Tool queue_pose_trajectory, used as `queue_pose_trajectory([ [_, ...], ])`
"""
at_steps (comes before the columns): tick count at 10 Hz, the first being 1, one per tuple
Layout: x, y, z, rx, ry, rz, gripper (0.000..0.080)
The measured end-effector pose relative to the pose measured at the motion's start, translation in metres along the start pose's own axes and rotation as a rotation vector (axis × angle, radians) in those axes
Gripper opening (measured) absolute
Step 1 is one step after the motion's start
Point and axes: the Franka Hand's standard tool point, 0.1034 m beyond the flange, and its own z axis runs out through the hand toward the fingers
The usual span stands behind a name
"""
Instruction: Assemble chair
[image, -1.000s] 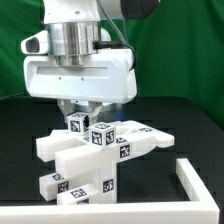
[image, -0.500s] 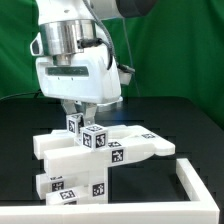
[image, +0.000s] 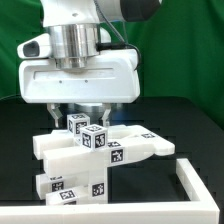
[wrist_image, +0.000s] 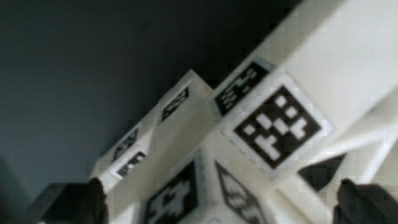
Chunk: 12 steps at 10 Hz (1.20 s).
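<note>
Fingers have sprung apart since a moment ago, and the big white wrist housing has swung back to face square-on after sitting turned half a second earlier! Right now the fingers (image: 57, 112) stand wide open, one dark tip on each side of the chair's (image: 95, 150) topmost tagged blocks, and nothing is gripped; whether the tips brush the blocks I cannot tell. From the wrist view the same story: two dark fingertips (wrist_image: 75, 203) sit at the edges of the shot with the white tagged parts rising between them, blurred but clearly free in the gap. Moving outward, the chair sits directly under the hand on the black desk (image: 190, 120), a little further toward the exterior view's left than it sat before. It is a joined stack of white slabs and bars: the upper slab runs its long axis across the scene, its tapered end pointing toward the exterior view's right, while a lower bar with tags on its face lies below it toward the exterior view's left. Two small tagged cubes crown the stack. Further out, a white rail (image: 200, 185) frames the desk's near corner on the exterior view's right, with green cloth (image: 190, 50) hanging behind.
</note>
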Motion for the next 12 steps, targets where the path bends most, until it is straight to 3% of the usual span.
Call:
queue_pose_trajectory([
  [3, 0.0007, 0.0030, -0.0001, -0.009, -0.001, -0.208, 0.0649],
  [5, 0.0074, 0.0050, -0.0045, -0.040, 0.020, -0.453, 0.0649],
  [6, 0.0065, 0.0052, -0.0031, -0.039, 0.018, -0.391, 0.0638],
  [7, 0.0065, 0.0053, -0.0031, -0.040, 0.018, -0.394, 0.0488],
  [8, 0.0064, 0.0051, -0.0029, -0.038, 0.018, -0.371, 0.0488],
  [9, 0.0062, 0.0049, -0.0026, -0.037, 0.019, -0.268, 0.0293],
  [12, 0.0059, 0.0049, -0.0020, -0.035, 0.022, -0.078, 0.0276],
])
